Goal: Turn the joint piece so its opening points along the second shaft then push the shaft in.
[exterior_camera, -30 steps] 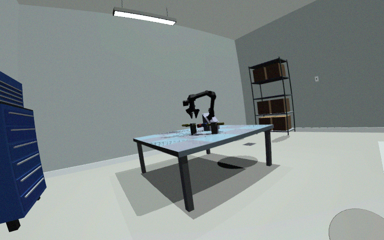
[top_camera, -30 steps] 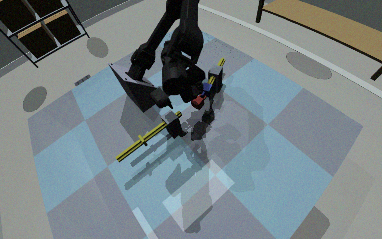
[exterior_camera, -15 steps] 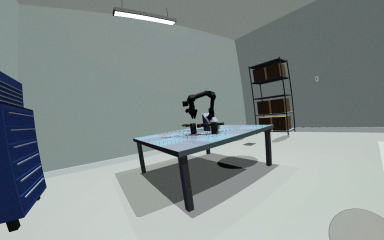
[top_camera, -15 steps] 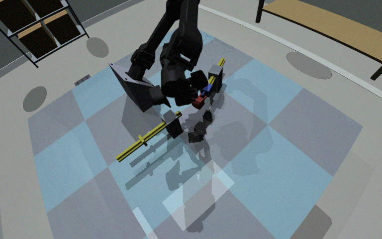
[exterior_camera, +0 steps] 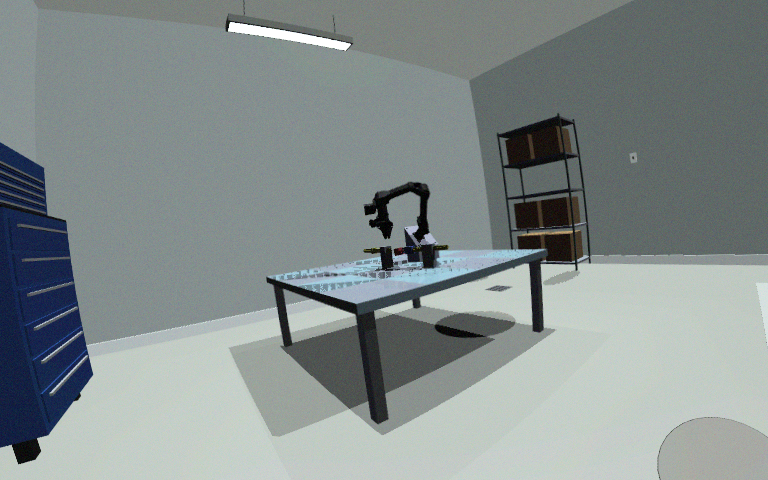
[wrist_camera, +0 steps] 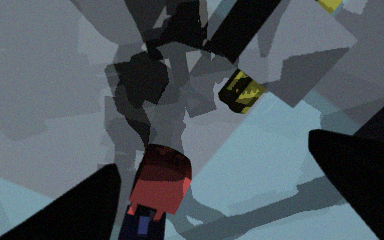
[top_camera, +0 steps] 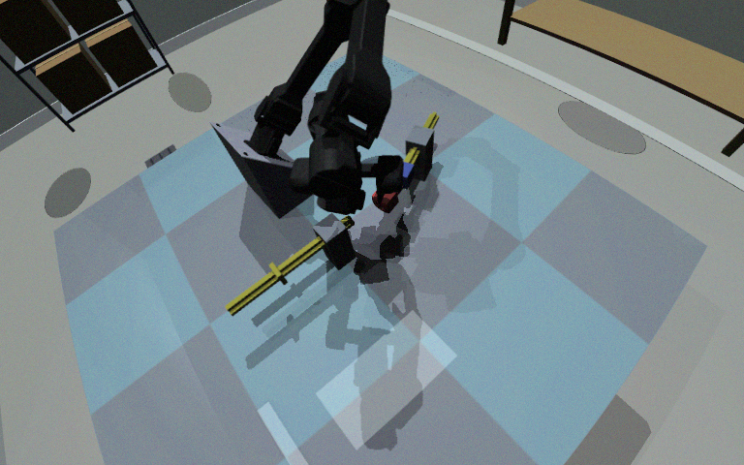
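1. Red is showing on the joint piece [top_camera: 386,201] [exterior_camera: 398,250] [wrist_camera: 162,182], which is sitting just above the centre of the overhead frame, beyond the blue hinge part [top_camera: 407,170] [exterior_camera: 408,249] [wrist_camera: 143,225] on the first shaft [top_camera: 431,120] [exterior_camera: 441,247].
2. Black and wide apart, the pincer [top_camera: 368,194] [exterior_camera: 387,234] [wrist_camera: 213,155] is hanging over the tabletop [top_camera: 548,328] [exterior_camera: 390,297], holding nothing. From the wrist, one finger is showing close beside the red piece at lower left, the other well off to the right.
3. The second shaft [top_camera: 295,259] [exterior_camera: 370,250] [wrist_camera: 242,92], yellow, is running from lower left toward the centre of the overhead frame, through its block [top_camera: 340,251] [exterior_camera: 386,258] [wrist_camera: 310,45]. Its near end is standing apart from the joint piece.
4. To my eye, the red piece is pointing more along its own shaft than along the other, so I'm judging the turning step to be in hand and unfinished.
5. The next move is calling for centring over the red piece, lowering, closing gently and swinging it toward the second shaft. A lopsided descent is risking a knock that is turning the hinges the wrong way. Pushing is waiting on alignment and release.
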